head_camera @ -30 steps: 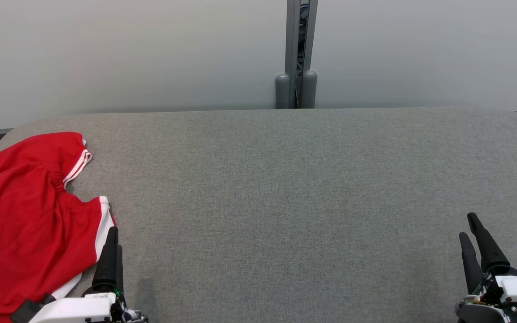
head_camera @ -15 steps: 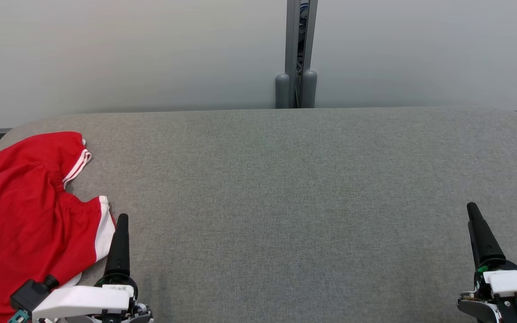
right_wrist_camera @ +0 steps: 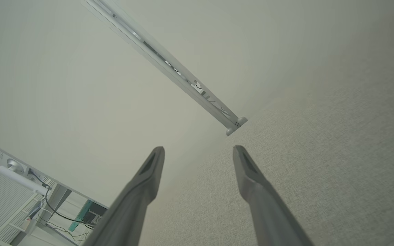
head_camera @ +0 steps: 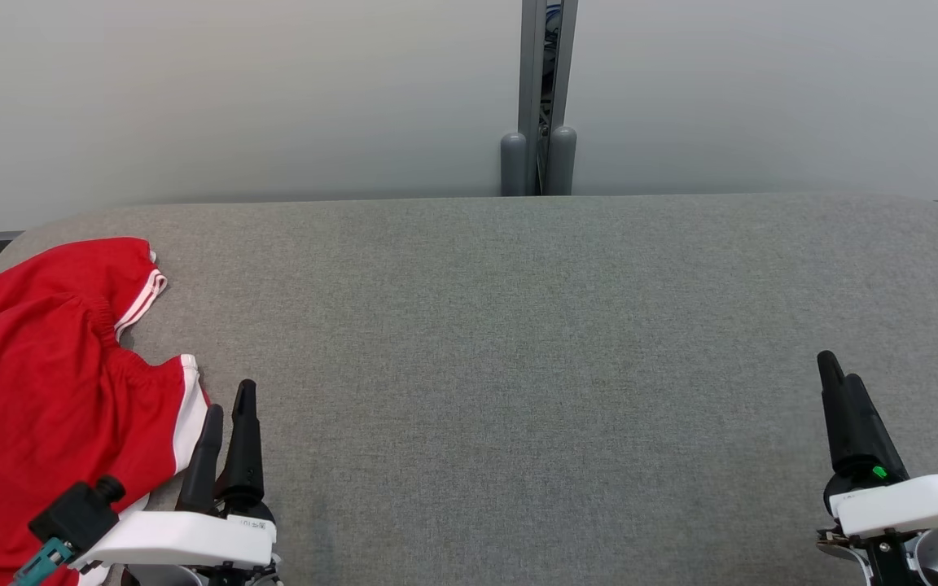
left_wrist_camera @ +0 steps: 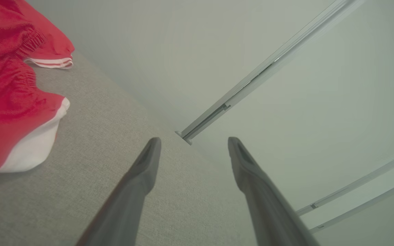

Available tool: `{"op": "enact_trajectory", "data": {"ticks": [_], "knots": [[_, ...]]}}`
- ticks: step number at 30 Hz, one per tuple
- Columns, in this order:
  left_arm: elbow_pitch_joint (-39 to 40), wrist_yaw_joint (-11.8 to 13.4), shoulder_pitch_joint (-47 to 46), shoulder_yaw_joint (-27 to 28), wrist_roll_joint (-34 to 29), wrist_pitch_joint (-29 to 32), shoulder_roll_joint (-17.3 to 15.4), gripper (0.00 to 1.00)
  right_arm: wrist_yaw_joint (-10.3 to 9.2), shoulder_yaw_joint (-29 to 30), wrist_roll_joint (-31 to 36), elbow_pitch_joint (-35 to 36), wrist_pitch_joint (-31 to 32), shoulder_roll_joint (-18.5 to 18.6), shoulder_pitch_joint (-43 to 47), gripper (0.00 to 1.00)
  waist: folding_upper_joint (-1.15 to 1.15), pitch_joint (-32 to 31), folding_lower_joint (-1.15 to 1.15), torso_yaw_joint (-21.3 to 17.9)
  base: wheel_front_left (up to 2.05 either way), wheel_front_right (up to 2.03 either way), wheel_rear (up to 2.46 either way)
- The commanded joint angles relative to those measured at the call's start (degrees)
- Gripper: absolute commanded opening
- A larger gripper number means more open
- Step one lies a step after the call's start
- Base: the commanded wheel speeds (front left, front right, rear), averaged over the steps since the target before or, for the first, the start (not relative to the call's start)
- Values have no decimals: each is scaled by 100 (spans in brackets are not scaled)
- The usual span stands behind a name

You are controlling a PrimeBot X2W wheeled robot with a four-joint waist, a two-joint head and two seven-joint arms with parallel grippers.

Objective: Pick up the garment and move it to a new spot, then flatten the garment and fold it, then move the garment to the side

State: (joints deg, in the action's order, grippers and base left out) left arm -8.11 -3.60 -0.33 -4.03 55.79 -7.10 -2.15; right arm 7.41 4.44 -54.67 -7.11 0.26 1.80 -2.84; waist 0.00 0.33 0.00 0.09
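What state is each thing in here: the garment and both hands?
red garment: rumpled, lying at the left end of the grey surface, not held.
left hand: open, empty, just beside the garment's white-trimmed edge.
right hand: open, empty, over the bare right end of the surface.

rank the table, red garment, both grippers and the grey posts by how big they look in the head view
1. table
2. red garment, partly cut off by the frame
3. left gripper and right gripper: look alike, unranked
4. grey posts, though farther from the camera
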Motion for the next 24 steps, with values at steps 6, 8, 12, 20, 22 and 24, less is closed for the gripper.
{"op": "enact_trajectory", "data": {"ticks": [6,8,12,20,22,24], "knots": [[92,96,-116,38,-869,-108,-68,100,7,-173,830,210,-227,70,27,100,0,3,0,5,0,0,0],[74,130,-94,34,-1193,-143,-94,100,7,-240,1127,233,-298,73,54,100,0,2,0,8,0,0,0],[53,183,-51,23,-1567,-191,-117,100,7,-303,1467,228,-386,78,94,100,0,0,0,12,0,0,0],[23,265,24,39,-2185,-283,-178,100,8,-402,2060,188,-564,85,138,100,0,-6,0,6,0,0,0],[11,277,31,43,-2328,-308,-193,100,8,-431,2207,181,-602,88,154,100,0,-6,0,3,0,0,0],[2,300,40,49,-2459,-323,-203,100,9,-463,2345,180,-644,89,165,100,0,-7,0,0,0,0,0]]}}
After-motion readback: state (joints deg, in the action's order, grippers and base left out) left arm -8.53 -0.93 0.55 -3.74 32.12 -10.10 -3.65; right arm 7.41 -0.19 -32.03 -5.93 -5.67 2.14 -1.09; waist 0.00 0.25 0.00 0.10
